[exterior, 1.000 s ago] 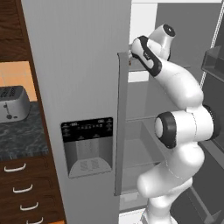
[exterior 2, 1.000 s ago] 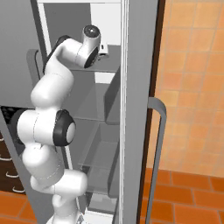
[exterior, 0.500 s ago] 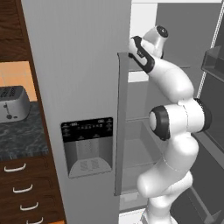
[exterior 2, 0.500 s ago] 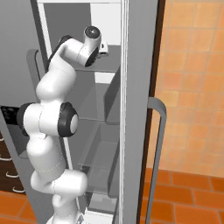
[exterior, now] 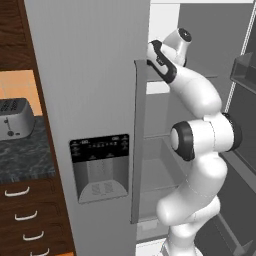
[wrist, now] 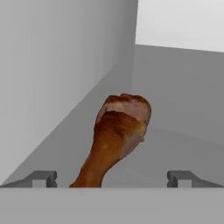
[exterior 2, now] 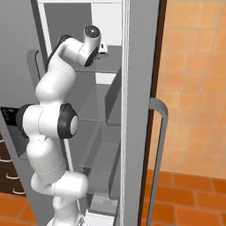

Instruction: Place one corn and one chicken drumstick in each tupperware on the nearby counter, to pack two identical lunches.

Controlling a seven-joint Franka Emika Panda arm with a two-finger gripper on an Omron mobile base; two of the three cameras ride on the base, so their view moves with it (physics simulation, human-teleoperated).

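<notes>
Jaws: my gripper [wrist: 112,178] stands spread wide, its two dark tips far apart at the bottom of the hand view, pinching nothing.
Chicken drumstick: one chicken drumstick [wrist: 118,133] lies on a grey fridge shelf [wrist: 175,109] right ahead of me, between my two tips, fat browned end away from me and narrow bone end pointing back toward me. I cannot tell whether either tip touches it.
Shelf surroundings: a grey side wall [wrist: 57,74] rises on one side of the hand view, and a pale back panel [wrist: 179,22] stands behind the shelf.
Arm: my arm [exterior: 200,135] reaches up and into the open fridge [exterior: 90,100], with my hand at an upper shelf in both base views.
Fridge: its closed door carries a dark dispenser panel [exterior: 99,167] and a long grey handle [exterior: 138,140].
Counter: the counter [exterior: 22,155] sits left of the fridge in the left base view, with a silver toaster [exterior: 15,117] on it and drawers [exterior: 25,220] with curved silver handles below.
</notes>
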